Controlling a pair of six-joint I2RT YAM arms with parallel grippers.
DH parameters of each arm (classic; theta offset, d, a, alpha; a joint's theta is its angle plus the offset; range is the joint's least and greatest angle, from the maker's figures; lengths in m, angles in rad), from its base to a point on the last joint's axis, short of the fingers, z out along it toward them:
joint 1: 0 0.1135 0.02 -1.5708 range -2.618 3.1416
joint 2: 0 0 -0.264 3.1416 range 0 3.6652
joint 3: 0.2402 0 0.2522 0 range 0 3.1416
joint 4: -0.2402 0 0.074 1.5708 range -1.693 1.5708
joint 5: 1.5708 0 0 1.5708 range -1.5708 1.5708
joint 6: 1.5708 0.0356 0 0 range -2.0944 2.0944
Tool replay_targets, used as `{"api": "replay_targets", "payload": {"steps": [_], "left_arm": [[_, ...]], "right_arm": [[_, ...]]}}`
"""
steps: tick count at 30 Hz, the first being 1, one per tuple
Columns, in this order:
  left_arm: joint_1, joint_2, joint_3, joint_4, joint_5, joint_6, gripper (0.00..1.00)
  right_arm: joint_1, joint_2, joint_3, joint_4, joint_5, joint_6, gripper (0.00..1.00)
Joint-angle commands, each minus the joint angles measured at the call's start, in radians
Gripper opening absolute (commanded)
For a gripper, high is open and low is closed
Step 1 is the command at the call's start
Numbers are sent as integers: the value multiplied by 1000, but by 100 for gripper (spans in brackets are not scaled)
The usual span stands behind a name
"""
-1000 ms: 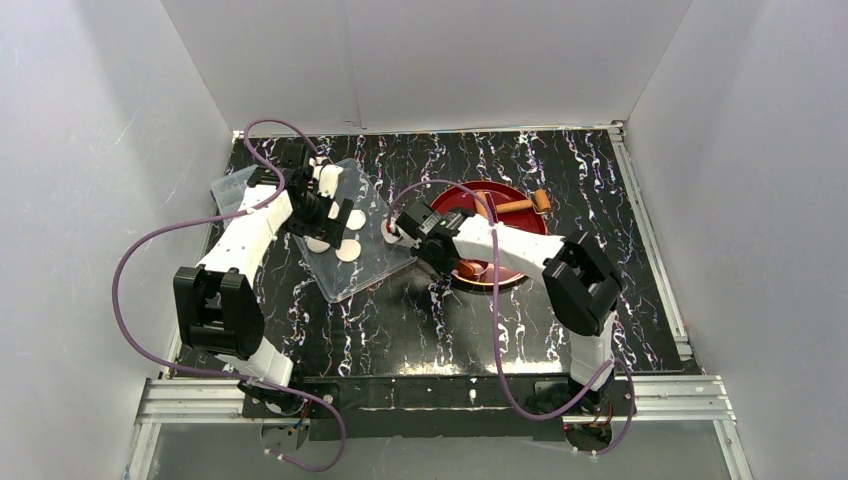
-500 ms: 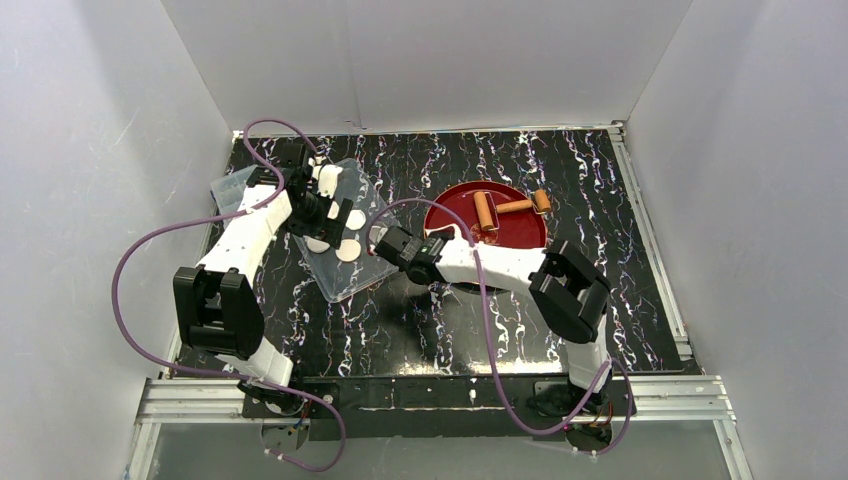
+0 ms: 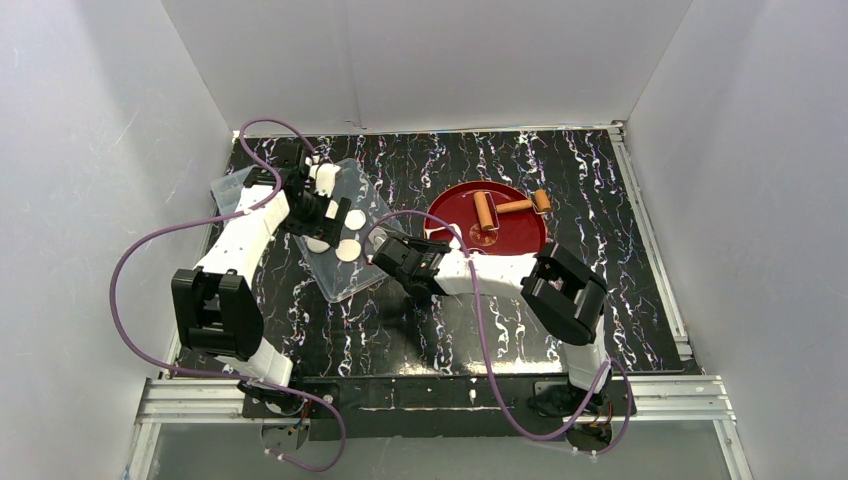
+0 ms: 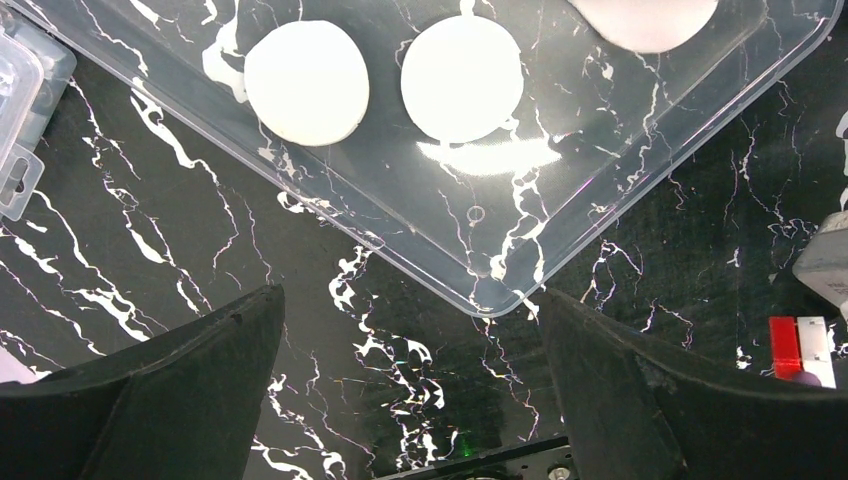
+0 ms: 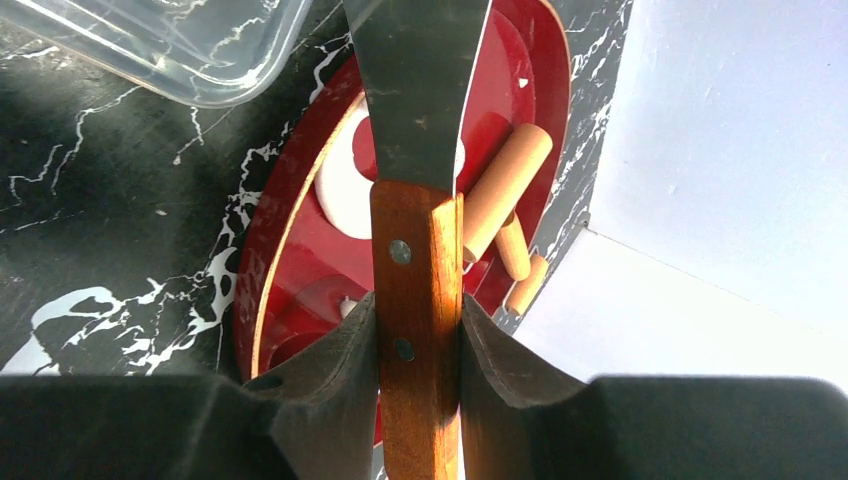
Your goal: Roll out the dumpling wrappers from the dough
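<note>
At least four round white dumpling wrappers lie on a clear plastic tray at the left. Two of them show in the left wrist view on the tray. A bigger white dough piece lies at the tray's far end and is cut off by the top edge of the left wrist view. My left gripper hovers over the tray, open and empty. My right gripper is by the tray's right corner. It is shut on the wooden handle of a metal-bladed scraper.
A red plate holds a wooden rolling pin, also seen from the right wrist. A flat white piece lies on the plate, partly behind the blade. A small clear box sits left of the tray.
My right arm has moved a little left and nearer, keeping the scraper by the tray's right corner. The left arm has hardly moved.
</note>
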Motion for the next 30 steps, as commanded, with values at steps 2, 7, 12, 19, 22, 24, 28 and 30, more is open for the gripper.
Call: {"api": "replay_targets", "payload": {"steps": [2, 7, 12, 19, 22, 24, 28, 30], "left_arm": [[12, -55, 23, -9, 24, 3, 98], [14, -60, 26, -12, 28, 3, 98], [15, -56, 25, -11, 37, -1, 98], [17, -58, 34, -17, 37, 1, 98], [17, -54, 32, -15, 42, -2, 98], [17, -52, 33, -16, 46, -1, 98], [17, -45, 41, -21, 57, -5, 98], [17, -43, 41, -23, 56, -4, 98]], "right_arm": [[-18, -43, 40, 46, 78, -22, 1], [-87, -36, 113, -59, 102, 43, 1], [-121, -81, 165, -157, 33, 119, 1], [-122, -114, 216, -426, -437, 318, 1], [-122, -115, 165, -425, -485, 354, 1], [-122, -108, 154, -412, -497, 362, 1], [-122, -52, 186, -417, -498, 371, 1], [-122, -31, 185, -419, -498, 382, 1]]}}
